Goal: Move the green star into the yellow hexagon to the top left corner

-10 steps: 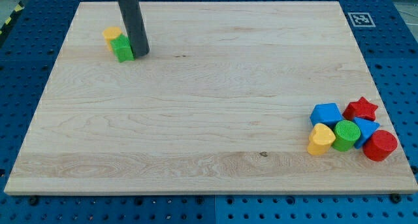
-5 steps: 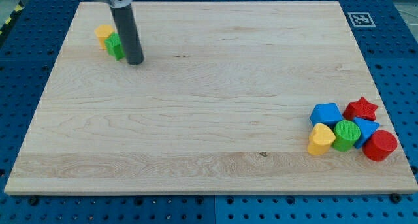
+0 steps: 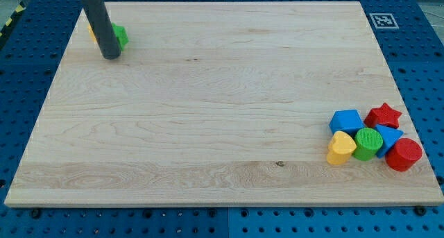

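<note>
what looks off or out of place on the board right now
Nothing stands out. My tip sits by the green star near the view's top left, the rod hiding most of the yellow hexagon. The other blocks cluster upright at the lower right.

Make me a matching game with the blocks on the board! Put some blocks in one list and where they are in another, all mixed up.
Things:
1. green star
2. red star
3. yellow heart
4. my tip

Places:
A. leftmost in the cluster at the view's right
B. top of that cluster
C. just below the green star
D. near the board's top left corner

Pairs: 1-D, 2-B, 3-A, 4-C
</note>
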Controlling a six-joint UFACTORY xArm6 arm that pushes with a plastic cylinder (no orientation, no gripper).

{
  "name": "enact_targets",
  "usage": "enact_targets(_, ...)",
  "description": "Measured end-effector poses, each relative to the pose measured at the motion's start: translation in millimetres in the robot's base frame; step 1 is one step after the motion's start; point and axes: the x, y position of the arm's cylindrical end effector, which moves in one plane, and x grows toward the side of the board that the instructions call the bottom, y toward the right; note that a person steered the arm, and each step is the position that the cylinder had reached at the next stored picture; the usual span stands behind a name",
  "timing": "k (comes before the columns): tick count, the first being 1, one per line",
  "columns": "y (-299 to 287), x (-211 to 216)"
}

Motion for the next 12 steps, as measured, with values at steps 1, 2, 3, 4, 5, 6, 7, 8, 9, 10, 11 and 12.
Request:
enact_targets(1,-47.2,-4.2)
enact_targets(2,-60.6,-27.2)
enact_targets(3,-60.9,-39.3)
enact_targets(4,-56.0,-39.6)
enact_targets(5,-47.7,-41.5)
enact_targets(6,-38.5,-48.0)
enact_targets(7,-43.8,-75.0)
enact_targets(8,-45.3,-87.2)
enact_targets(9,-45.1,-81.9)
enact_targets(10,-45.1,-81.7)
enact_targets(11,-50.9,-80.4)
enact_targets(12,-68.7,-58.7)
